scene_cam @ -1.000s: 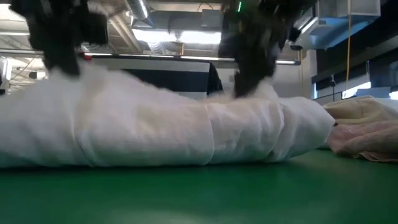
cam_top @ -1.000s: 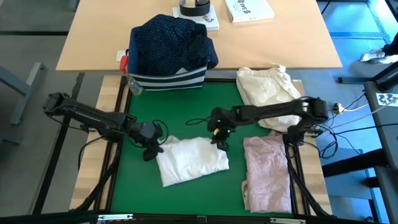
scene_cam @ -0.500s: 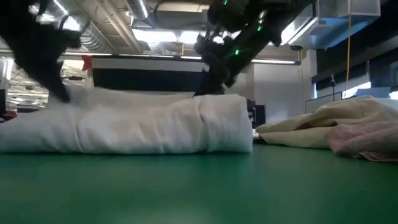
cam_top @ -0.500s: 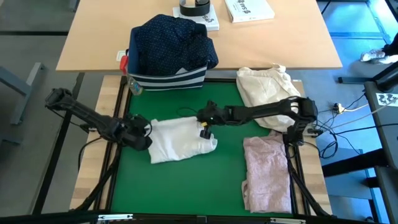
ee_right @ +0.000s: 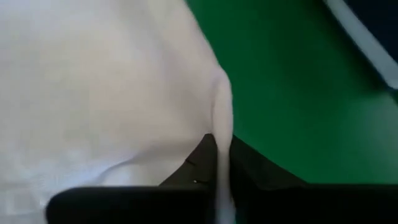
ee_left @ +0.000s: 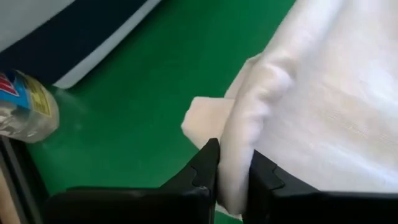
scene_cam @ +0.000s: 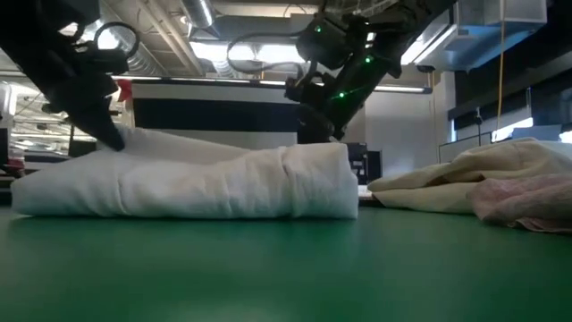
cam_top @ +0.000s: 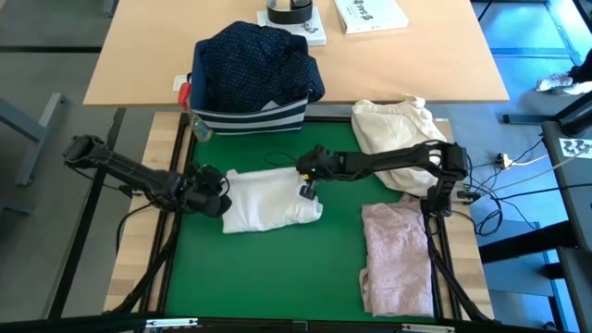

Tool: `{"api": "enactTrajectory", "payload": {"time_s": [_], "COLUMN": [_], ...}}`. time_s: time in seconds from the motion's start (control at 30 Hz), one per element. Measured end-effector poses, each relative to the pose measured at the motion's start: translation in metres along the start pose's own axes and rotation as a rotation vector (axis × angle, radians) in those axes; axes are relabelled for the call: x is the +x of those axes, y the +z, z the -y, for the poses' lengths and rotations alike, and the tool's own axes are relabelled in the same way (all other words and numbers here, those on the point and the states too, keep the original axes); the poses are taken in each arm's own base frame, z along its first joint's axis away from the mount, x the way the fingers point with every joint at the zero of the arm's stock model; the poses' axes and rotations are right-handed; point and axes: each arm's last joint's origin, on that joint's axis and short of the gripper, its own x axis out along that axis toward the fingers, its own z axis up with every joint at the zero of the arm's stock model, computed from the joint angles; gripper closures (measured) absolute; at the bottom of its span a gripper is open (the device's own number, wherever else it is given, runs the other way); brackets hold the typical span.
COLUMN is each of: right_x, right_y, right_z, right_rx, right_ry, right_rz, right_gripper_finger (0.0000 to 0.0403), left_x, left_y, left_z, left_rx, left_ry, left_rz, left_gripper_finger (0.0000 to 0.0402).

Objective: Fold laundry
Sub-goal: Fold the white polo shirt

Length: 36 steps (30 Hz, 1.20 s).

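The white shirt (cam_top: 270,200) lies folded on the green mat (cam_top: 277,277) of the worktop, just in front of the striped navy bin (cam_top: 250,116), and its long side runs from one arm to the other. The left gripper (cam_top: 220,196) is at the shirt's end on the left arm's side, and in the left wrist view its fingers (ee_left: 205,171) are pinching a fold of the white cloth. The right gripper (cam_top: 308,178) is at the shirt's other end, at the corner nearer the bin, and its fingers (ee_right: 202,158) are nipped on a thin edge of the same cloth. So the shirt sits between the two grippers, one arm at each short end, and neither is nearer than the other. I think the next move must be done by both arms together, or the neat fold could pull crooked. The pale pink top (cam_top: 398,254) lies beside the shirt, away from the bin, and the navy dotted shirt (cam_top: 254,60) is heaped in the bin
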Motion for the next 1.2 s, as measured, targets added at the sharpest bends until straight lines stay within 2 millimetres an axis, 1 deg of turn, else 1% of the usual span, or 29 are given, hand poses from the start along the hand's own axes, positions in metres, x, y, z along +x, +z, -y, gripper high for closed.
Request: {"api": "enactTrajectory", "payload": {"time_s": [0.1,0.23,0.3,0.33,0.4,0.47,0.53,0.6,0.67,0.73,0.8,0.9,1.03,1.13,1.2], "right_x": [0.003,0.004,-0.003,-0.008,-0.024,-0.042,-0.057,-0.066,-0.068,-0.063,-0.053,-0.038,-0.02,-0.006,-0.001], "right_y": [-0.003,-0.005,-0.004,0.0,0.012,0.024,0.037,0.046,0.051,0.046,0.033,0.006,-0.03,-0.065,-0.082], "right_z": [0.003,0.007,0.01,0.011,0.016,0.017,0.015,0.005,-0.012,-0.032,-0.05,-0.068,-0.07,-0.065,-0.063], "right_rx": [0.034,0.064,0.057,0.055,0.053,0.049,0.058,0.056,0.029,-0.005,-0.029,-0.023,0.012,0.027,0.022], "right_ry": [-0.061,-0.073,-0.07,-0.064,-0.048,0.015,0.121,0.28,0.418,0.493,0.521,0.477,0.355,0.303,0.289], "right_rz": [-0.019,-0.048,-0.079,-0.087,-0.107,-0.122,-0.075,0.005,0.104,0.15,0.174,0.162,0.218,0.148,0.113], "right_gripper_finger": [0.0346,0.0295,0.0269,0.0258,0.0239,0.0225,0.0216,0.0212,0.021,0.021,0.021,0.021,0.021,0.021,0.021], "left_x": [0.003,0.006,0.005,0.002,-0.008,-0.023,-0.038,-0.046,-0.047,-0.041,-0.03,-0.007,0.022,0.04,0.046], "left_y": [0.001,0.001,0.004,0.007,0.021,0.039,0.057,0.069,0.073,0.067,0.054,0.022,-0.016,-0.044,-0.056], "left_z": [-0.002,-0.005,-0.006,-0.007,-0.007,-0.005,-0.001,0.007,0.018,0.027,0.035,0.039,0.037,0.027,0.022], "left_rx": [0.024,0.045,0.049,0.05,0.031,0.009,-0.009,-0.018,-0.02,0.001,0.006,0.028,0.052,0.089,0.071], "left_ry": [0.009,-0.014,-0.046,-0.062,-0.107,-0.159,-0.238,-0.336,-0.438,-0.525,-0.584,-0.6,-0.59,-0.54,-0.532], "left_rz": [-0.028,-0.111,-0.174,-0.203,-0.24,-0.226,-0.155,-0.067,0.006,0.023,0.011,-0.052,-0.078,-0.126,-0.155], "left_gripper_finger": [0.0341,0.0308,0.0293,0.0287,0.0279,0.0274,0.0273,0.0273,0.0273,0.0273,0.0273,0.0273,0.0273,0.0273,0.0273]}}
